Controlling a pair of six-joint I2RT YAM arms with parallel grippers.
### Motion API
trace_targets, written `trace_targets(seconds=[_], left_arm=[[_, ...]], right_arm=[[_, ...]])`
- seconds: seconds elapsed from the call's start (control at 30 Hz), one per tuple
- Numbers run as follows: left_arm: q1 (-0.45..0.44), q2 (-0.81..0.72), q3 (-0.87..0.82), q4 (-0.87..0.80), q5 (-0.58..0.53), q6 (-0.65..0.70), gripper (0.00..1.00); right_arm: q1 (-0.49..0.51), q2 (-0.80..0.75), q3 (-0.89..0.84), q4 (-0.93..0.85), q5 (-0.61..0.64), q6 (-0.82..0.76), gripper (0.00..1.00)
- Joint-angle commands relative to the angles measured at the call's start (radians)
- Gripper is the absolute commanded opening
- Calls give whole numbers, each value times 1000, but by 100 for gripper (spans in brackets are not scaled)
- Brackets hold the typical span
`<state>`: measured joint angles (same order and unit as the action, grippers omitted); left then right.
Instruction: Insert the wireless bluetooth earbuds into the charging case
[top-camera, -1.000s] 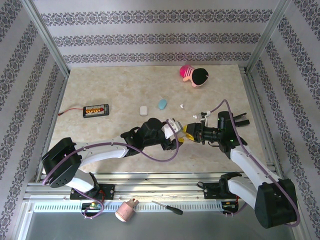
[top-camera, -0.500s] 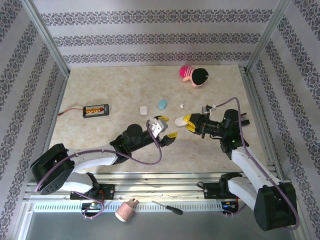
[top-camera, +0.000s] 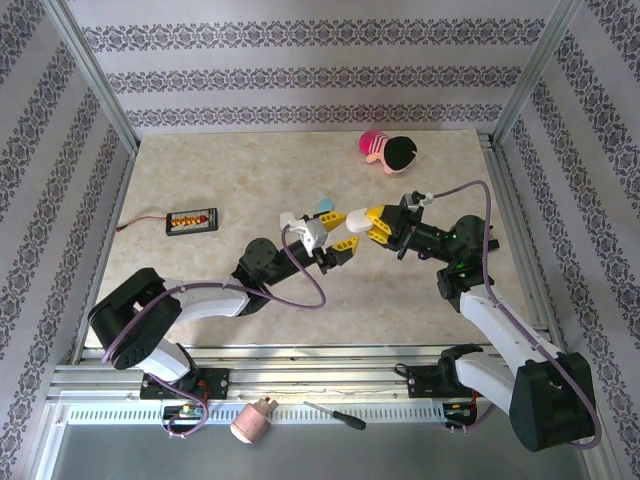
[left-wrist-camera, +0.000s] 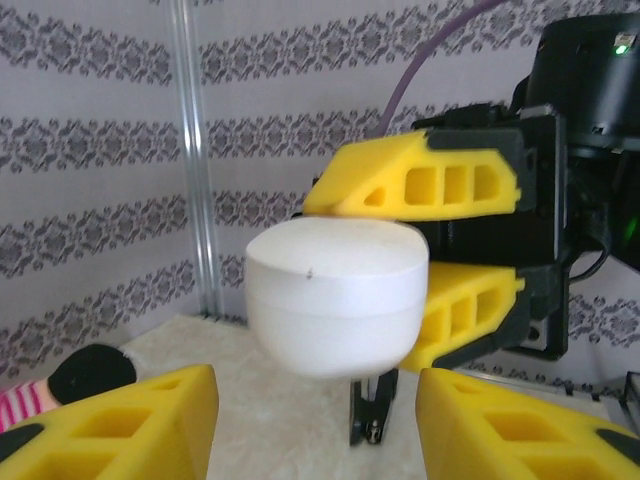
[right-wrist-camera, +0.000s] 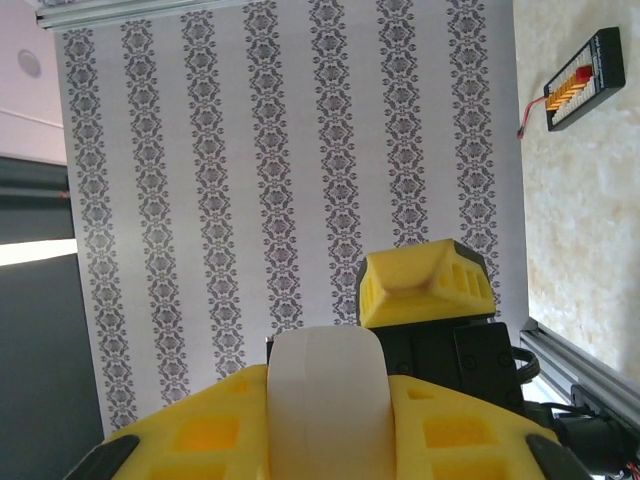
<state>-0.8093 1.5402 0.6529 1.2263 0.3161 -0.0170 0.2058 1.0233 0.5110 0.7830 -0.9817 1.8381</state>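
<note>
The right gripper pinches the white pebble-shaped plastic charging case, which lies straight ahead of the left gripper, just beyond its spread, empty fingers, its long axis seemingly pointing at them.

A pink-and-black plush toy lies at the far right of my bench. On the left sits a black board with orange slots, a red lead trailing from it. Past the bench's near edge lie a screwdriver and a pink-and-white object.
</note>
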Motion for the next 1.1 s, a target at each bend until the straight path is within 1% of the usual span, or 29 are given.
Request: trace_targets(seconds=[0.0,0.17,0.27,0.5,0.57,0.63,0.67,0.73,0.8,0.9,0.93,0.97,1.07], left_arm=[[11,17,47,103,68,-40,52],[10,24,66,84,98,-50,47],[10,24,68,78,105,-55,41],[10,27,81,56,122,-63,38],[10,28,89,46,131,-63,39],[10,32,99,36,141,-64,45],[10,34,103,35,145,-66,46],[10,38,108,35,150,-70,43],[10,40,110,29,150,-73,35],[10,42,113,26,159,-81,33],[10,42,113,24,159,-83,30],[10,42,113,21,161,-83,26],[11,37,108,21,152,-101,24]], right_arm=[[12,4,28,58,12,24,14],[15,6,21,60,12,25,14],[14,6,23,67,12,32,14],[18,8,26,73,11,34,14],[17,8,24,73,11,35,14],[19,9,24,75,11,35,14],[21,9,24,75,12,34,14],[21,10,26,76,11,34,14],[21,10,22,79,13,33,14],[21,11,21,82,15,34,14],[21,12,21,82,15,35,14],[21,12,23,79,14,35,16],[20,5,26,58,18,14,39]])
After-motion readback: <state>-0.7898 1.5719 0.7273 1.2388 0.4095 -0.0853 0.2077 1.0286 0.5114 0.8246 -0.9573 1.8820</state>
